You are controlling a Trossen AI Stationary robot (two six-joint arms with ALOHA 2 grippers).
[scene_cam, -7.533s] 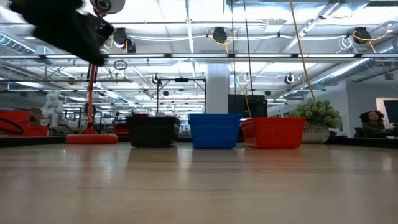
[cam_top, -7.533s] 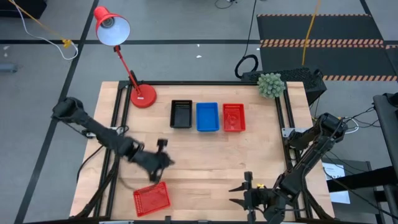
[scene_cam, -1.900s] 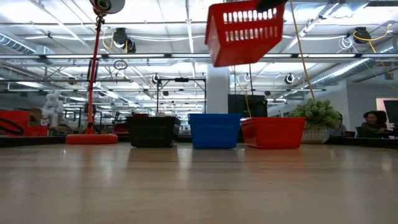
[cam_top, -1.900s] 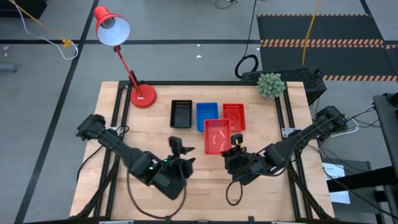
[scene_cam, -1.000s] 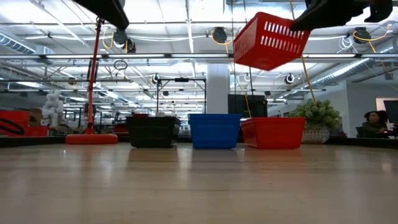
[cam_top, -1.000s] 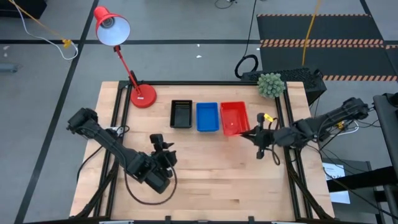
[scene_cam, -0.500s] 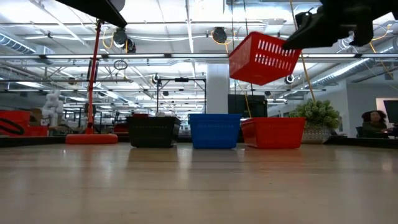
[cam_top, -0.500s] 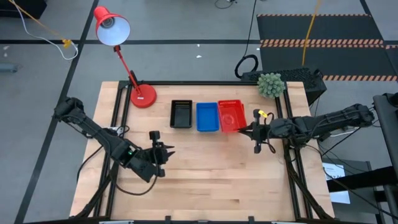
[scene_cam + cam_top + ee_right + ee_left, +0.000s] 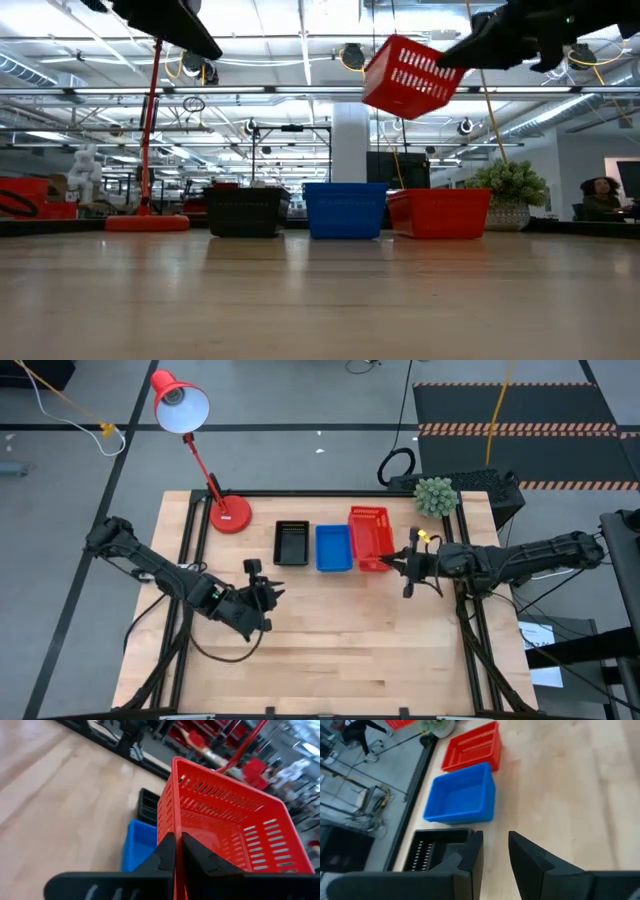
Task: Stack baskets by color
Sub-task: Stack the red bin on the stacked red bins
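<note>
Three baskets stand in a row at the table's far side: black (image 9: 292, 543), blue (image 9: 333, 548) and red (image 9: 440, 213). A second red basket (image 9: 370, 535) hangs tilted in the air over the standing red one, with my right gripper (image 9: 400, 564) shut on it. In the low view the held basket (image 9: 405, 77) is high above the row. My left gripper (image 9: 262, 585) hovers near the table's middle left, open by a narrow gap (image 9: 495, 851), with nothing between its fingers. My right gripper pinches one wall of the red basket at its rim (image 9: 178, 836), close to a corner, one finger inside the basket and one outside. The fingers come nearly level from the table's right side. The basket is lifted clear and tilted, its open side turned partly toward the gripper.
A red desk lamp stands with its round base (image 9: 230, 513) at the far left corner, its shade above the table's edge. A potted plant (image 9: 435, 497) sits at the far right corner. Bare wood fills the near half of the table.
My right gripper has carried the red basket a little toward the table's far edge, over the standing red basket, and the basket has tipped more steeply. My left arm has moved a little toward the table's far side, its gripper still carrying nothing.
</note>
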